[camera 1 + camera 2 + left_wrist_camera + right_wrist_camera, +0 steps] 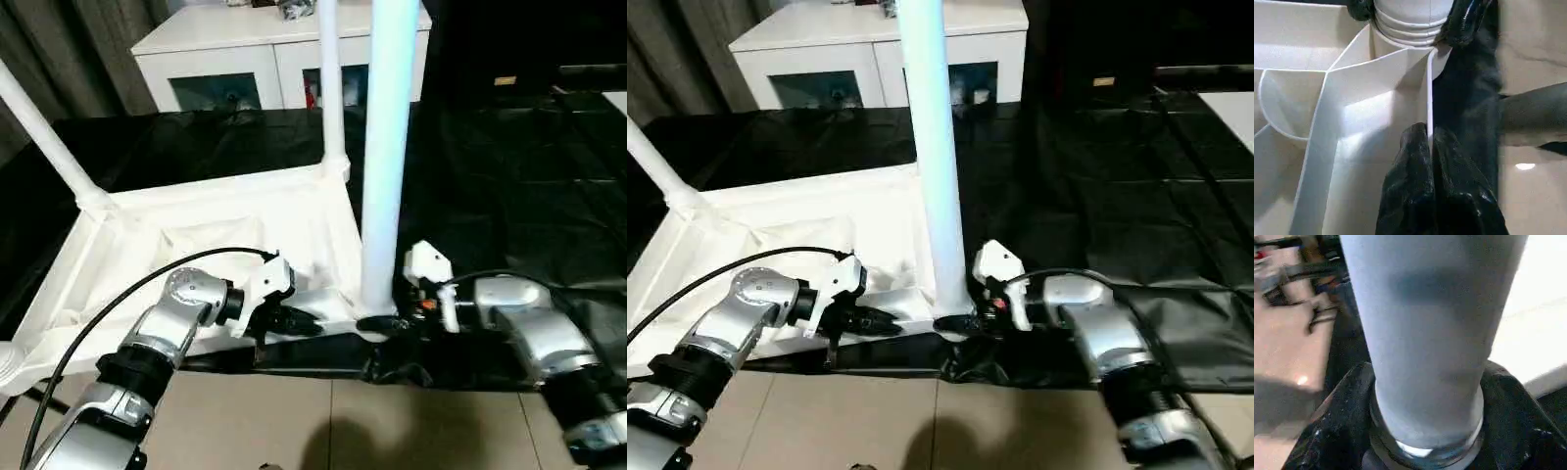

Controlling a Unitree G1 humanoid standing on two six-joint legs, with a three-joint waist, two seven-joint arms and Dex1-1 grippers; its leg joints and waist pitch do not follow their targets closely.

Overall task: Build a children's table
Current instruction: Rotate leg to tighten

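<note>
The children's table lies upside down on a black cloth, its white ribbed tabletop (225,211) facing up. Three white legs stand in its corner sockets: the near right leg (387,147), one at the back (331,88) and one at the left (39,127). My left gripper (299,321) is shut on the tabletop's thin near rim (1428,88), just left of the near right leg. My right gripper (377,323) reaches in from the right. Its fingers (1347,421) hug the base of that leg on both sides, right above the socket.
A white cabinet (245,49) with dark glass doors stands behind the table. The black cloth (509,176) spreads wide to the right. Tiled floor (294,421) runs along the near edge. A ribbed white socket (8,362) shows at the tabletop's near left corner.
</note>
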